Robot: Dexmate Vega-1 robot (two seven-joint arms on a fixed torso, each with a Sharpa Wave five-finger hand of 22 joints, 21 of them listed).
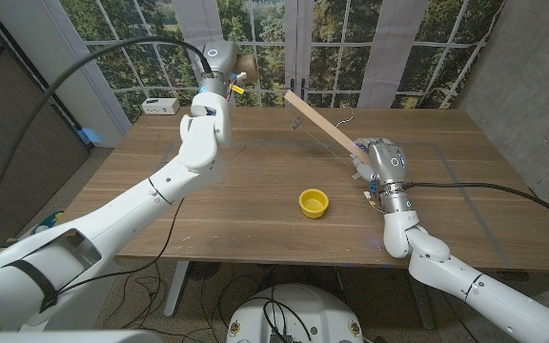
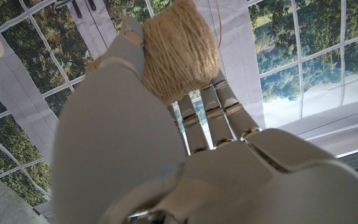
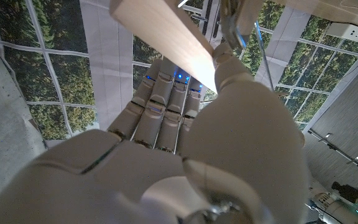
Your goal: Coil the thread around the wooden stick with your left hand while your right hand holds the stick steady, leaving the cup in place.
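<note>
Wooden and flat, the long pale stick [image 1: 320, 126] slants above the right half of the brown wooden tabletop [image 1: 255, 219], its upper end toward the far edge's middle. The white right hand [image 1: 375, 162] grips its lower end; in the right wrist view its fingers [image 3: 166, 106] close around the plank [image 3: 166, 40]. The white left hand [image 1: 219, 81] is raised near the far-left part of the tabletop, holding a ball of tan twine thread [image 2: 179, 50] between thumb and fingers [image 2: 219, 112]. A thin strand [image 1: 327, 133] hangs by the stick. A small round yellow cup [image 1: 314, 202] sits upright near the tabletop's middle, well apart from both hands.
</note>
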